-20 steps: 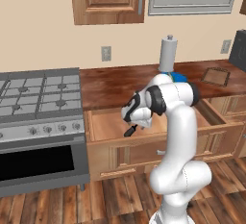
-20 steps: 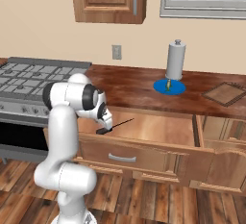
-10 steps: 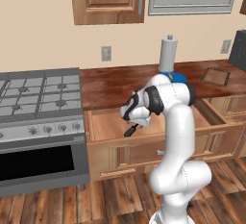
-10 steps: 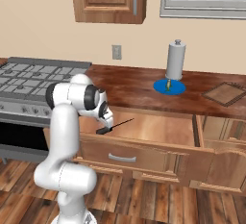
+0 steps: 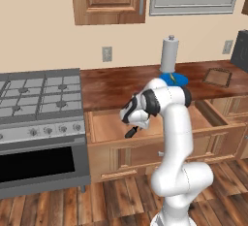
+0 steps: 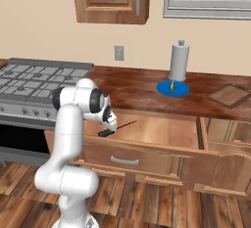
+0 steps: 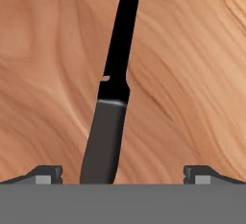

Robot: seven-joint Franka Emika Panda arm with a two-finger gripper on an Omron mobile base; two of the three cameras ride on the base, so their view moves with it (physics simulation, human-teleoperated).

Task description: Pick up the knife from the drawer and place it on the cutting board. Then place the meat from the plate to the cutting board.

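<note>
Knife point(image 7: 113, 93) lies on the drawer point(image 7: 192, 74) floor between the released gripper point(image 7: 122, 174) fingertips, its handle end cut off below.

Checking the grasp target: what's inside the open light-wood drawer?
Inside the light-wood drawer, a slim black knife lies on bare planks beneath the open gripper. The arm covers its left corner.
</note>
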